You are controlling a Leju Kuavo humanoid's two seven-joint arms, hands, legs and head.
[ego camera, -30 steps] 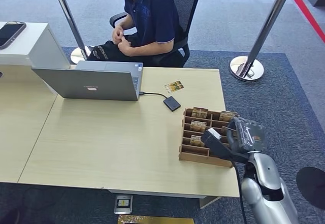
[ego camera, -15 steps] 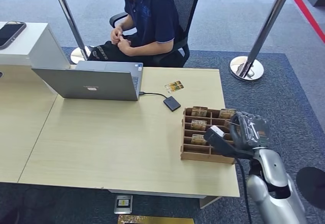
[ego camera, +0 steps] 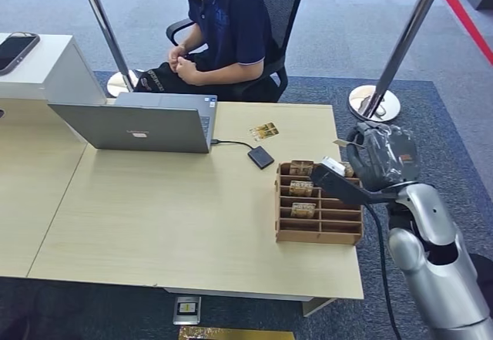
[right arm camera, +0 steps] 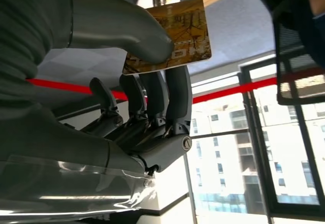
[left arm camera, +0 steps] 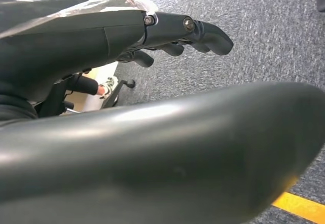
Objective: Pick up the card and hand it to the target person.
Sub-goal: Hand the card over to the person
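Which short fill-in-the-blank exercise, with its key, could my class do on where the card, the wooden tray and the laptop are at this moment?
1. The card is pinched in the robot's ____ hand.
2. The wooden tray on the table holds more ____ in its slots.
3. The laptop on the table stands ____, its back toward the robot.
4. Behind the table, a person sits on a ____.

Missing words: right; cards; open; chair

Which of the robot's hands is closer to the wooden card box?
Right. The right hand hovers over the wooden card box, pinching a card; the left hand hangs above carpet.
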